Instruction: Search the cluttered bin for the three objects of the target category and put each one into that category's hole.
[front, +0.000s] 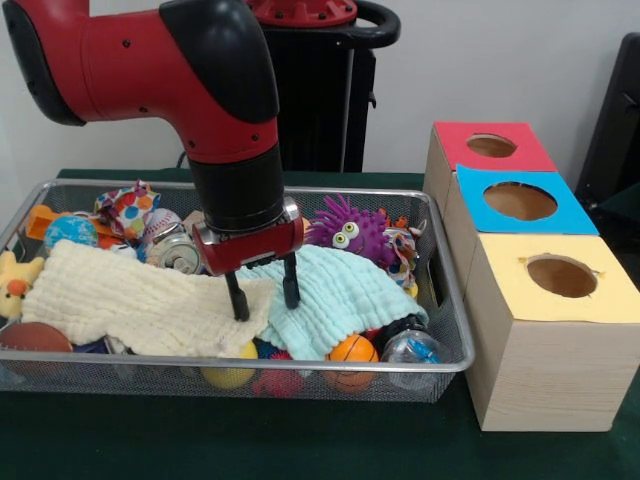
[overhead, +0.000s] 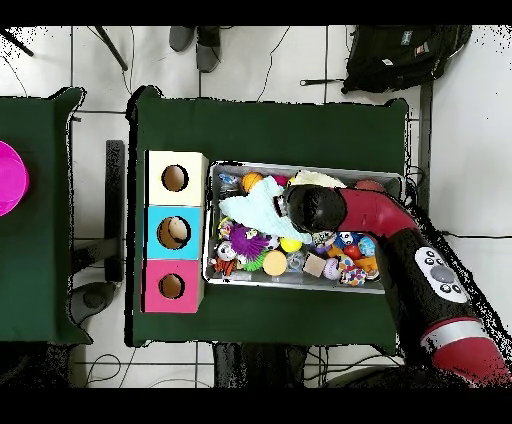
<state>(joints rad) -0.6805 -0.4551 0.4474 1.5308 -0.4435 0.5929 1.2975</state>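
Observation:
My gripper (front: 264, 297) hangs inside the wire bin (front: 150, 356), open, with nothing between its two black fingers (front: 237, 300). The tips touch or nearly touch the seam where a cream cloth (front: 130, 295) meets a light-blue cloth (front: 330, 290). The cloths cover much of the clutter. To the right stand three wooden boxes with holes: red top (front: 491, 146), blue top (front: 520, 201), yellow top (front: 561, 276). In the overhead view the arm's black wrist (overhead: 312, 208) hides the gripper above the light-blue cloth (overhead: 255, 205).
Around the cloths lie a purple furry monster (front: 350, 230), a metal can (front: 178, 255), an orange ball (front: 352, 350), a clear plastic bottle, a blue globe ball (front: 68, 232) and a yellow plush (front: 12, 280). A backpack (overhead: 400, 55) lies on the floor.

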